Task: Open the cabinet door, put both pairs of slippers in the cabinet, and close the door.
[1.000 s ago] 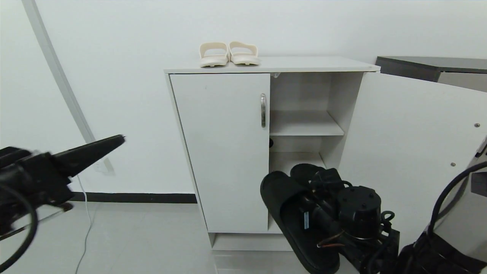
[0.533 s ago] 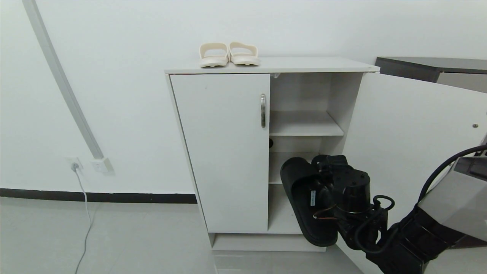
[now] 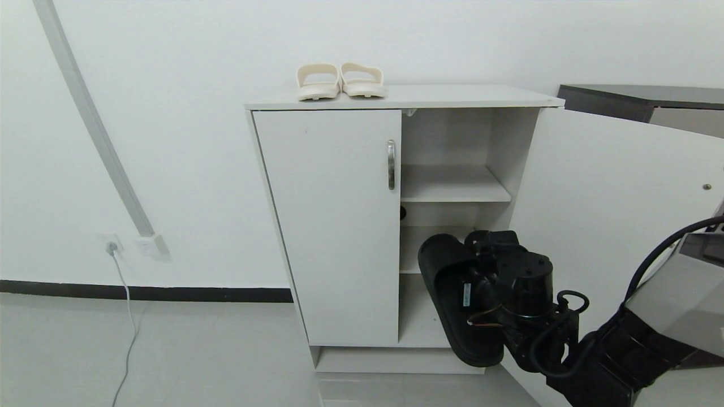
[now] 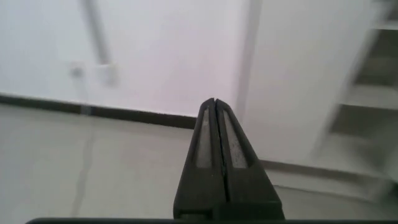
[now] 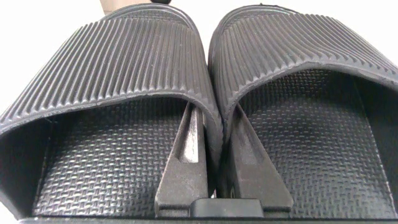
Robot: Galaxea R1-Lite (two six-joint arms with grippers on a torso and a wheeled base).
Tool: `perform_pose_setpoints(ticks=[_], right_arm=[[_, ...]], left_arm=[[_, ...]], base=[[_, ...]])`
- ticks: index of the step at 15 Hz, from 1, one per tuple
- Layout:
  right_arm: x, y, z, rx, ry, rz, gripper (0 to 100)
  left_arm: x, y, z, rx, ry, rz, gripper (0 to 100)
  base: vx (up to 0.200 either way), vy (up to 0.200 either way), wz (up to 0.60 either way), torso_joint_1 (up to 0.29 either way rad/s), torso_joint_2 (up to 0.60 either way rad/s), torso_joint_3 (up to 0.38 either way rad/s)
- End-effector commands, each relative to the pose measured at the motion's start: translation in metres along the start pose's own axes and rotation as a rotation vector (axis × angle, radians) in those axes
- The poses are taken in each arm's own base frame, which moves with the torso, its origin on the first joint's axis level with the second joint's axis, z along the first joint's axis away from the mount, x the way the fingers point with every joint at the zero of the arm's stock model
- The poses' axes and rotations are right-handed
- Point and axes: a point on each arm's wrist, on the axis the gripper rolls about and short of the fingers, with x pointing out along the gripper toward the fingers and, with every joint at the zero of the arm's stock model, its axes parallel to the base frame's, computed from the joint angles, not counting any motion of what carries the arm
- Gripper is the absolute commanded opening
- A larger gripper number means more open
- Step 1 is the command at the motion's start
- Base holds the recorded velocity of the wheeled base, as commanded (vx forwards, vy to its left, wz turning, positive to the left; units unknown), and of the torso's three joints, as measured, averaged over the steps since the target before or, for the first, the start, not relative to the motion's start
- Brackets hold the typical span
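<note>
My right gripper [image 5: 214,115] is clamped on the black slippers [image 3: 452,299], one finger inside each, pinching their touching inner walls. My right arm reaches forward and holds the pair steeply tilted before the cabinet's [image 3: 328,226] open right half. A small white tag [image 3: 466,294] by my fingers is too small to read. My left gripper [image 4: 214,106] has its fingers pressed together, holding nothing. The cream slippers [image 3: 341,81] sit on the cabinet top, well above my fingers.

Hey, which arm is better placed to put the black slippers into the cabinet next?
Right. Its jaws are shut on the black slippers, held just in front of the cabinet's open side, by the lower shelves. The left jaws are shut on nothing, off to the side.
</note>
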Motion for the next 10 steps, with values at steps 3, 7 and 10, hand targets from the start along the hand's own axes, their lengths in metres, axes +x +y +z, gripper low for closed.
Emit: perform_pose_setpoints(ticks=[3, 7, 10], right_arm=[[-0.002, 0.000, -0.001, -0.004, 0.004, 0.002, 0], [-0.003, 0.001, -0.003, -0.010, 0.009, 0.006, 0], [-0.004, 0.000, -0.005, -0.013, 0.015, 0.003, 0]], left_arm=[[0.001, -0.002, -0.012, 0.055, -0.002, 0.027, 0], [0.010, 0.001, -0.009, 0.097, 0.099, -0.332, 0], [0.006, 0.006, -0.011, 0.022, 0.037, -0.396, 0]], base=[[0.000, 0.000, 0.00, 0.000, 0.00, 0.000], [0.000, 0.000, 0.00, 0.000, 0.00, 0.000], [0.000, 0.000, 0.00, 0.000, 0.00, 0.000]])
